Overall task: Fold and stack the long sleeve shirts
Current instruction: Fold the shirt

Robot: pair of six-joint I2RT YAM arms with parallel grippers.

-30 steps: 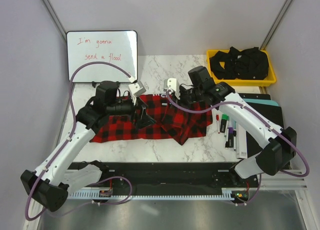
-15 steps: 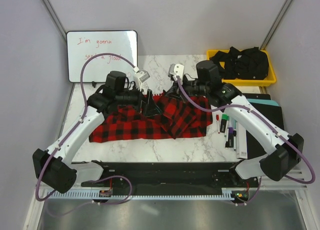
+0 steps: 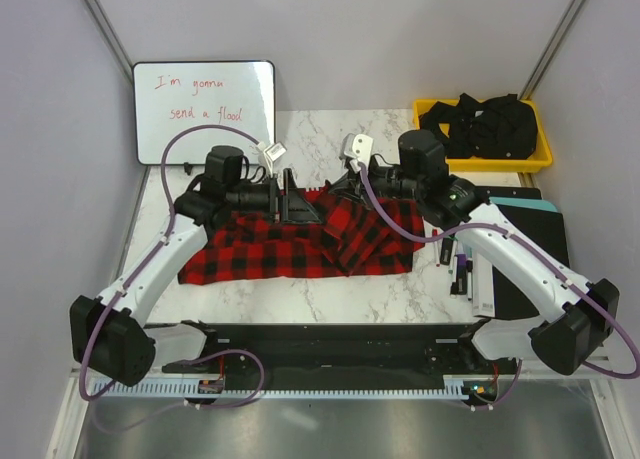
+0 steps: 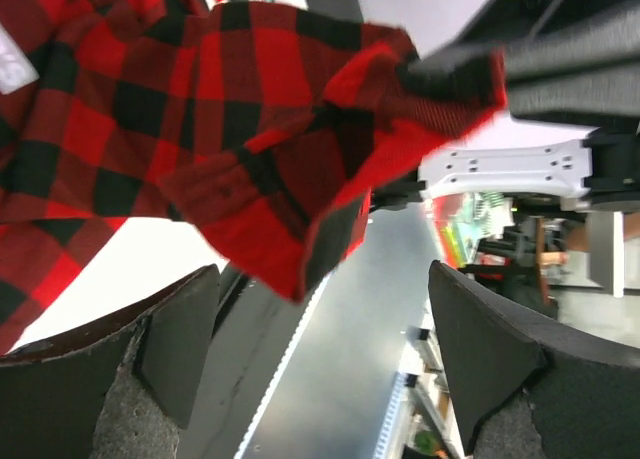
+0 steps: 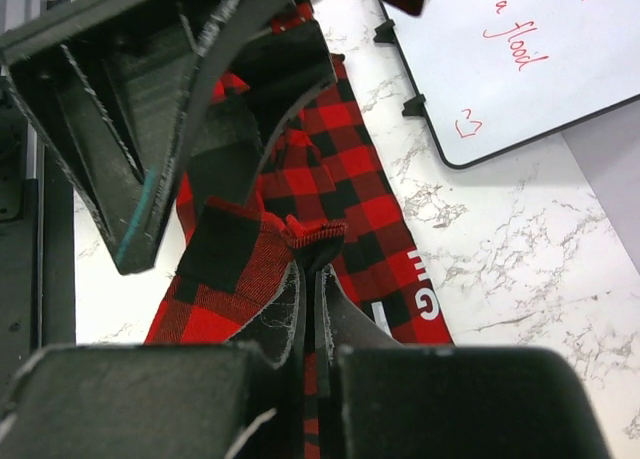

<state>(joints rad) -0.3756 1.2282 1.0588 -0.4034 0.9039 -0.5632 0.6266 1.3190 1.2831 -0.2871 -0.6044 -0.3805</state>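
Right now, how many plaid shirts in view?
1: the shirt lies on the table, one edge pinched by the right gripper. Others may hide beneath it.

A white marbled table (image 3: 320,139) carries all items. A red-and-black checked flannel shirt (image 3: 260,254) is spread across its middle. A whiteboard (image 3: 204,109) is stood at the far left corner, and a yellow bin (image 3: 500,164) is placed at the far right. Markers (image 3: 460,269) and dark flat sheets (image 3: 515,192) are laid along the right side.
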